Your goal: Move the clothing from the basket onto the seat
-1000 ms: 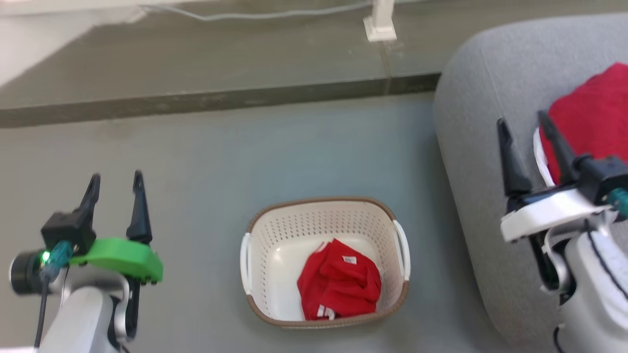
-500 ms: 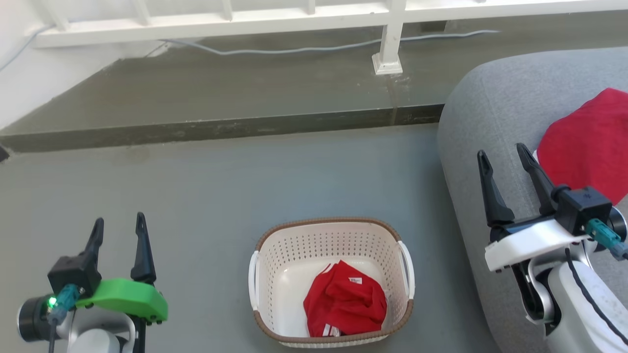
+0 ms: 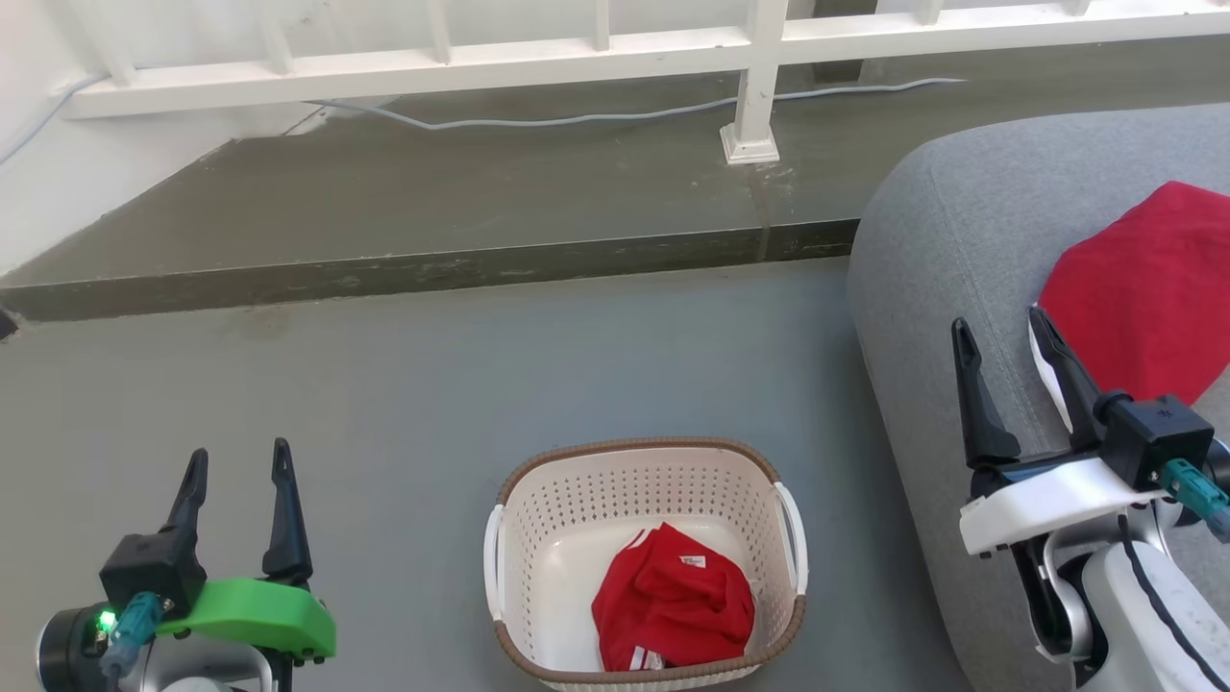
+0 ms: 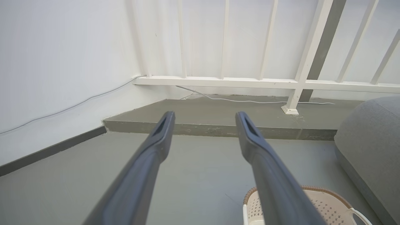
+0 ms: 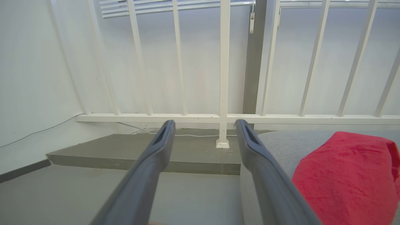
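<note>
Cream basket [image 3: 634, 446] on the grey floor [image 3: 384, 384], crumpled red garment [image 3: 673, 610] in its near right corner. Second red garment [image 3: 1143, 288] lies on the grey seat [image 3: 942, 231], back from its rounded left edge. Left gripper [image 3: 240, 450] spread, empty, over floor left of basket; right gripper [image 3: 997, 320] spread, empty, over seat's left edge.

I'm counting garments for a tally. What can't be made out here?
Head view: pieces beneath the crumpled clothing in the basket; its own folds hide them.
Head view: the red garment on the seat, cut off by the right edge.
Left wrist view: the basket's inside, cut off by the bottom edge.
</note>
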`<state>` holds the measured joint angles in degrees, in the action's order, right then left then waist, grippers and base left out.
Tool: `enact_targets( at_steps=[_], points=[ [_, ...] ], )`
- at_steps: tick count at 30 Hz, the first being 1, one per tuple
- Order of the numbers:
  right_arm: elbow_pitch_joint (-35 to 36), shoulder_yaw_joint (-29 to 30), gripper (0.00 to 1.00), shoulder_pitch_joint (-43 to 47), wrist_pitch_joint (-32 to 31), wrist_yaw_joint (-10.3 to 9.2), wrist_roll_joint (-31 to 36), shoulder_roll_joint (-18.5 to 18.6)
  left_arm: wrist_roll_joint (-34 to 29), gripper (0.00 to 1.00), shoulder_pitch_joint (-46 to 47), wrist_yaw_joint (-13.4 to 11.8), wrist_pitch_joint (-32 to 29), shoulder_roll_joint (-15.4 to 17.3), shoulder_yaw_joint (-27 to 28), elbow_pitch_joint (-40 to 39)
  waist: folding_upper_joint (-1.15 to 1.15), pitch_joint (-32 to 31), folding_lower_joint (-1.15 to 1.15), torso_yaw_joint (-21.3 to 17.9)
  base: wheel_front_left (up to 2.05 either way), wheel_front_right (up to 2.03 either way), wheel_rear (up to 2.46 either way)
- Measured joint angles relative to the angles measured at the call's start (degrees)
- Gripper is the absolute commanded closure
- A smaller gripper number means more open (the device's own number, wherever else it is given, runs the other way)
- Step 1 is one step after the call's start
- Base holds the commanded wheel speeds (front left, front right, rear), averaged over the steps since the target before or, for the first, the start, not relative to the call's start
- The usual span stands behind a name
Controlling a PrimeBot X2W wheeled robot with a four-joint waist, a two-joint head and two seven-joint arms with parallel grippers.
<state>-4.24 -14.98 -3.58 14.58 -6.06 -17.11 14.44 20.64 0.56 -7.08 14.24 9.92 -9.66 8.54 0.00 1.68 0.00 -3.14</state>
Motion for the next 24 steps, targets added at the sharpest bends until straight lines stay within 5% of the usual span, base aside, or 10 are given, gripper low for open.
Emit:
enact_targets(
  at_steps=[24],
  points=[
    [1.9,0.6,0.00,2.0,-0.4,-0.45,0.0,-0.2,-1.4,0.00,-3.5,0.0,-1.1,-1.2,0.2,-3.7,0.00,-0.8,0.00,-0.4,0.00,0.00,0.00]
  ],
)
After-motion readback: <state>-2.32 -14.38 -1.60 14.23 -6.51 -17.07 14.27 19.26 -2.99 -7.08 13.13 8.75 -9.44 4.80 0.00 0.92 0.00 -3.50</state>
